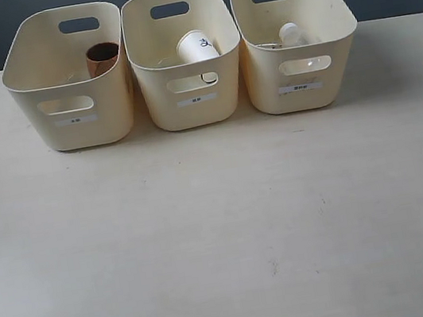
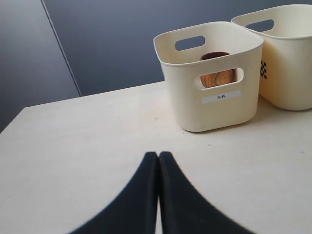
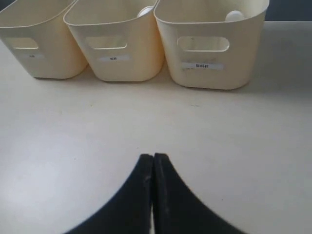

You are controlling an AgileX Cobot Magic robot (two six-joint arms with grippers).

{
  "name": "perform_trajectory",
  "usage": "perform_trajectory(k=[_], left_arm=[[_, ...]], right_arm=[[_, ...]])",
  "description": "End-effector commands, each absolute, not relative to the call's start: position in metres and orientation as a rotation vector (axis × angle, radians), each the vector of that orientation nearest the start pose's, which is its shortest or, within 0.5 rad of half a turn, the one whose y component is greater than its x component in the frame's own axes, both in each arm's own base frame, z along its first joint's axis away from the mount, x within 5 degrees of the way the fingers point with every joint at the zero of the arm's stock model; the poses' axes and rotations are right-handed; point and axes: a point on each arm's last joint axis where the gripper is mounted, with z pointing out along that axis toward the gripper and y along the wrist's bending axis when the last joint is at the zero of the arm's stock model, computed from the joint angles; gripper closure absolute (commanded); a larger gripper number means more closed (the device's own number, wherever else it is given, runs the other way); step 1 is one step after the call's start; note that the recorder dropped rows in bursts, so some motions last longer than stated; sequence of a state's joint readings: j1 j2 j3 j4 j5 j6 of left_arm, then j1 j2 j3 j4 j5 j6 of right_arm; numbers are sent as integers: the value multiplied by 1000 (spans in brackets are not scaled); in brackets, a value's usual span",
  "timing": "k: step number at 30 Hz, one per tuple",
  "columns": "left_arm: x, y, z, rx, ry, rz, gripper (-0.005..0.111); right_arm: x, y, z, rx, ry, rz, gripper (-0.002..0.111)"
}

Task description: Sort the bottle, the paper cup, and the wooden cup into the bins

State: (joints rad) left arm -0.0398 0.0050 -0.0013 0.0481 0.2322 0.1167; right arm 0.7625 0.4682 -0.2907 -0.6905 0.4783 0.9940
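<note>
Each of the three bins (image 1: 195,105) already holds its item: wooden cup (image 1: 102,60), paper cup (image 1: 196,47), bottle (image 1: 291,33). Keep the left tool (image 2: 157,157) and right tool (image 3: 153,158) pressed together, clear above the desk (image 1: 207,231).

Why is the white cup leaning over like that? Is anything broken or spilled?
Nothing looks broken or spilled. The paper cup just lies tilted inside the middle bin, and the bottle lies on its side in the right bin. The wooden cup sits in the left bin.
</note>
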Motion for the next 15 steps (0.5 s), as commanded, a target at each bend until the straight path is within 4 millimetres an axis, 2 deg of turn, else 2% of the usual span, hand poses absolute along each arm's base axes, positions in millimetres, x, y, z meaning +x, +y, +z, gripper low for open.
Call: perform_trajectory(k=[1, 6, 15], left_arm=[[56, -1, 192, 165, 1708, 95, 107], [56, -1, 192, 165, 1708, 95, 107], [56, -1, 192, 165, 1708, 95, 107]], right_arm=[[85, 49, 234, -269, 2005, 447, 109], [82, 54, 224, -276, 2019, 526, 109], [78, 61, 225, -366, 1990, 604, 109]])
